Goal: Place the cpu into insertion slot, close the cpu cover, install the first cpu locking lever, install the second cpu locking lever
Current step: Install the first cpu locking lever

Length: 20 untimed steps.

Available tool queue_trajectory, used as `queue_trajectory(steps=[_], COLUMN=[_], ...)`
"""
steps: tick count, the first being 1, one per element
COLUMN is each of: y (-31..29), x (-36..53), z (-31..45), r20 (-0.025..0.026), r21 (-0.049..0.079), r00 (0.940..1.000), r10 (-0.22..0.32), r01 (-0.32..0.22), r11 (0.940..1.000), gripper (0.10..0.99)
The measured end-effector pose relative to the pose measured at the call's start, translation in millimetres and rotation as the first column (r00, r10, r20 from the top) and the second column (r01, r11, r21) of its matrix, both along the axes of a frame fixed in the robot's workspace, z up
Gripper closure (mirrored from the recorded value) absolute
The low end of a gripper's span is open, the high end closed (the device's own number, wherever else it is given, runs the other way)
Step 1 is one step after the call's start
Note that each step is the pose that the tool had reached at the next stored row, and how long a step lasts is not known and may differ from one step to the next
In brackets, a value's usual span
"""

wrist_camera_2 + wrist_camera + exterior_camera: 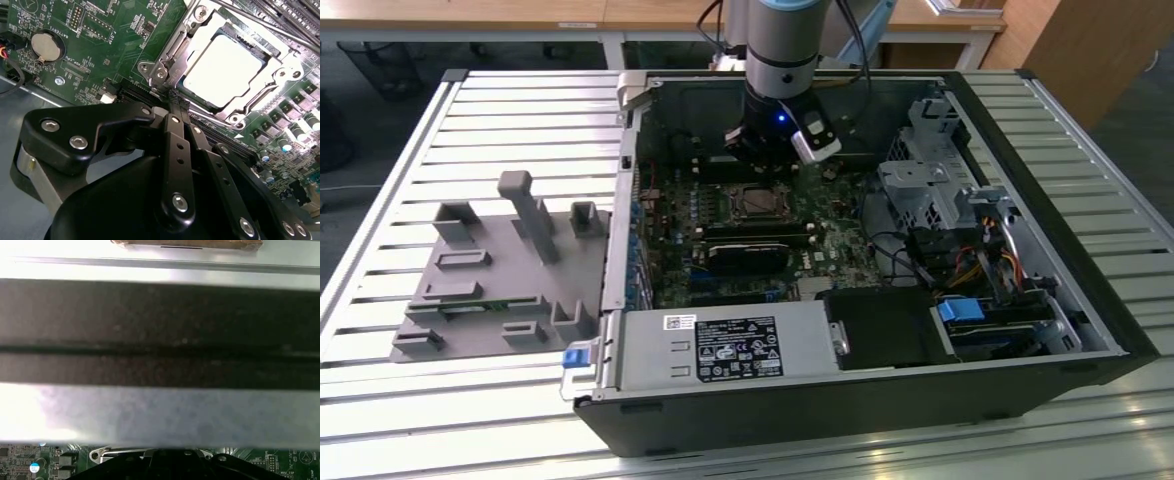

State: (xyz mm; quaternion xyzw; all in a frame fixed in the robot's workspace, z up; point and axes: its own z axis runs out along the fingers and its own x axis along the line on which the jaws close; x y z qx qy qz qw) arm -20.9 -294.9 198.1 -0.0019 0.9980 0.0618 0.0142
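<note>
One arm (781, 50) reaches down into an open computer case (854, 400) lying on a slatted metal surface (400, 380). The claw (175, 97) sits low over the green motherboard (115, 45), at the far side of the insertion slot (758, 203) in the exterior view. In the second wrist view the claw's black fingers (177, 145) are pressed together with no gap, tips at the edge of the socket frame, next to a thin metal lever (172, 50); whether they pinch the lever can't be told. The cpu (222, 70) lies flat in the slot, pale silver top facing up. The cpu cover (280, 75) lies down around it, framing the chip. A round coin battery (47, 46) sits on the board well apart from the socket. In the exterior view, long black modules (750, 243) lie just near of the slot. A grey plastic fixture (494, 280) stands on the surface at the exterior view's left of the case. In the first wrist view a dark case wall (160, 335) crosses the picture.
</note>
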Motion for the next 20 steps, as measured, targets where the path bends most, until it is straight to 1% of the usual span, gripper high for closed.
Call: queue_trajectory(steps=[4,9,15,20], y=[0.0,0.0,-0.3,-0.3], x=[0.0,0.0,0.0,0.0], z=[0.2,2.8,2.3,0.2], r20=[0.0000,0.0001,0.0000,-0.0002], r21=[-0.001,0.000,-0.001,-0.002], r00=[1.0000,1.0000,1.0000,1.0000], r10=[0.000,0.000,0.000,-0.001], r01=[0.000,0.000,0.000,0.001], r11=[1.0000,1.0000,1.0000,1.0000], gripper=[0.980,0.980,0.980,0.980])
